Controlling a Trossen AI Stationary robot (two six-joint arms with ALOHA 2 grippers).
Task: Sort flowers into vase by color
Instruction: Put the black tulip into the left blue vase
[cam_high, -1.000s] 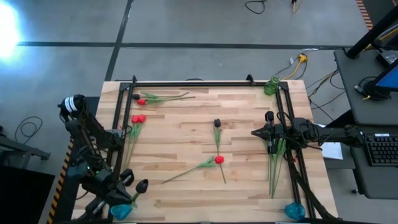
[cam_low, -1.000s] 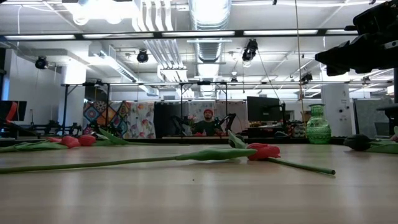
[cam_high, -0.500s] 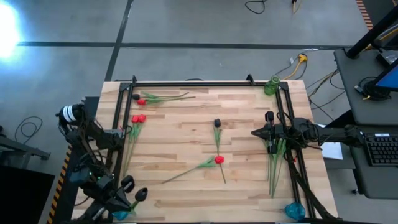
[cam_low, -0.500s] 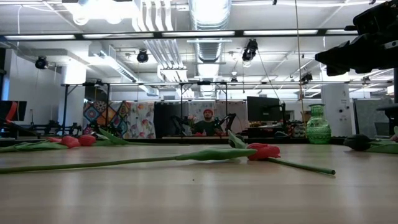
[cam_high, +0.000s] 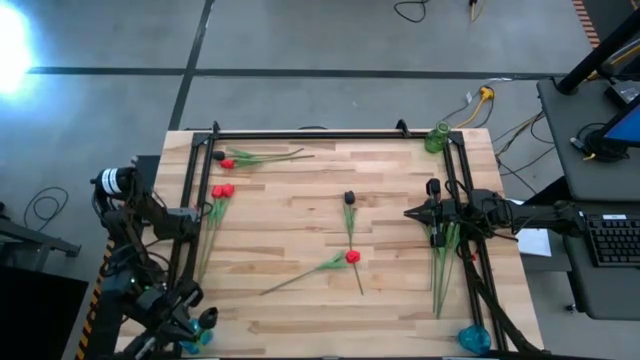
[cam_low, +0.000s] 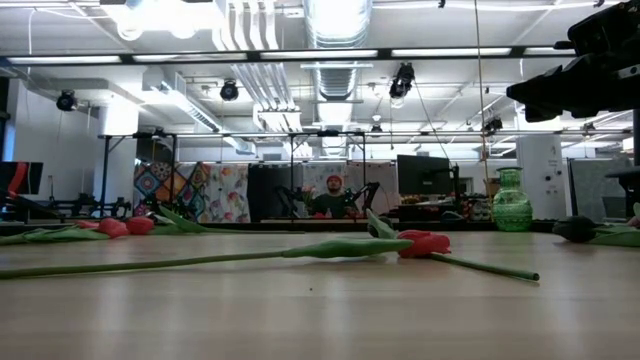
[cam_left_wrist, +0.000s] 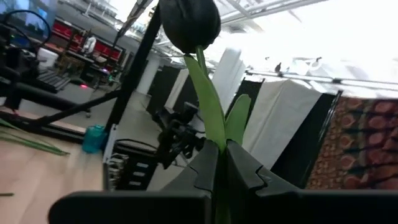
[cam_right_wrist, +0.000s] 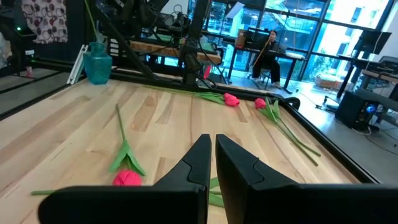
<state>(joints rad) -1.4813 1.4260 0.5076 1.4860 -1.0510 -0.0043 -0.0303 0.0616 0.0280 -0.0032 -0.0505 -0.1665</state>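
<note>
Left arm (cam_high: 140, 250): black jointed links, with a white-and-black cylindrical cap at its upper joint.
Right arm (cam_high: 520, 215): matte black, slim segments, with dark cables trailing along it.
Left tool (cam_left_wrist: 221, 171): two black angular fingers (cam_left_wrist: 205, 168) with stepped inner edges.
Right tool (cam_right_wrist: 213, 158): the same dark wedge-shaped fingers (cam_right_wrist: 239, 165), smooth and unmarked, on a broad black base.

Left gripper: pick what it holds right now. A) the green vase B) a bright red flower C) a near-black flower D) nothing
C: in the left wrist view the left gripper is shut on a green stem that rises to the near-black flower head.
</note>
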